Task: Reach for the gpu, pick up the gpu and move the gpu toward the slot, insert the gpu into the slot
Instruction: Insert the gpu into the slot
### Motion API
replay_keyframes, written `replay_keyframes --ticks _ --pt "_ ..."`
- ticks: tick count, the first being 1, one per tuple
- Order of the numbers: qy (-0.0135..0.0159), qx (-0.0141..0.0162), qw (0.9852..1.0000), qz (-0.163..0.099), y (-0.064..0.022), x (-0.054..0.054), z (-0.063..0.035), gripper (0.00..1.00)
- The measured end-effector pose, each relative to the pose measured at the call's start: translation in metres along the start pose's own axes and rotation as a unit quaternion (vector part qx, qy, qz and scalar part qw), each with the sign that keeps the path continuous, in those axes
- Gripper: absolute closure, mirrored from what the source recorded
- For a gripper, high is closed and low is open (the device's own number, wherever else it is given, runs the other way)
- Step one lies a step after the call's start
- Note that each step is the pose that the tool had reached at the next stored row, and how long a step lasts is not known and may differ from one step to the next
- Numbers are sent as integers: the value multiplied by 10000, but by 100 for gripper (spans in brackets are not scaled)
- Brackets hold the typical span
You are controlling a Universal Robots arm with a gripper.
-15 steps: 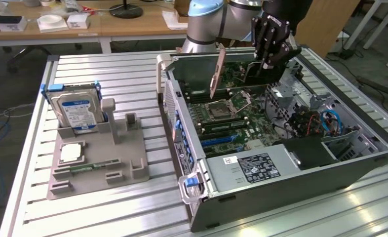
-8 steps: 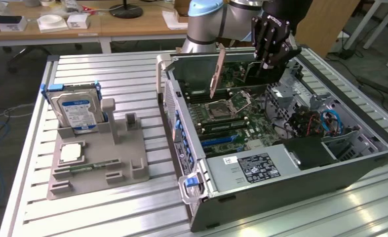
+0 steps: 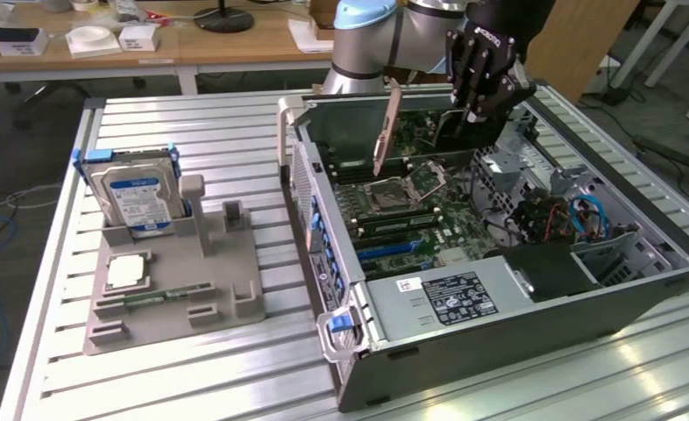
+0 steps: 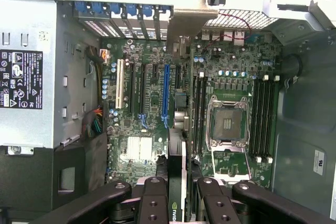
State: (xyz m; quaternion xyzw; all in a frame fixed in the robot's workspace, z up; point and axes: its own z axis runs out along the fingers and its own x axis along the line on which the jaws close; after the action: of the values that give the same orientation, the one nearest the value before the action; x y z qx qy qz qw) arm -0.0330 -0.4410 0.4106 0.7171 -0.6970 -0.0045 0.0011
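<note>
The end effector (image 3: 473, 107) (image 4: 181, 195) clamps the gpu (image 3: 386, 132) (image 4: 177, 174) on edge above the open computer case (image 3: 497, 346). The blue slot (image 4: 166, 95) and CPU socket (image 4: 228, 124) lie beneath. A hard drive (image 3: 140, 197) stands well away on the worktop (image 3: 145, 377).

You have a ribbed metal table (image 3: 181, 123) in front of you, its top made of long grooved slats. On the exterior view's left, a grey moulded parts holder (image 3: 222, 289) sits flat on it. Just beside that, on the exterior view's right, an open computer case (image 3: 532, 338) lies on its side, covering most of that half.
</note>
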Motion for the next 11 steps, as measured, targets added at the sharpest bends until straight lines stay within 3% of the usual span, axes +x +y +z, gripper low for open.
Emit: replay_keyframes --ticks 3,6,7,11 --pt "1 8 10000 -1 0 0 1 74" --pt "2 97 10000 -1 0 0 16 74" --pt "3 108 9999 -1 0 0 18 74" --pt "2 109 9999 -1 0 0 21 74"
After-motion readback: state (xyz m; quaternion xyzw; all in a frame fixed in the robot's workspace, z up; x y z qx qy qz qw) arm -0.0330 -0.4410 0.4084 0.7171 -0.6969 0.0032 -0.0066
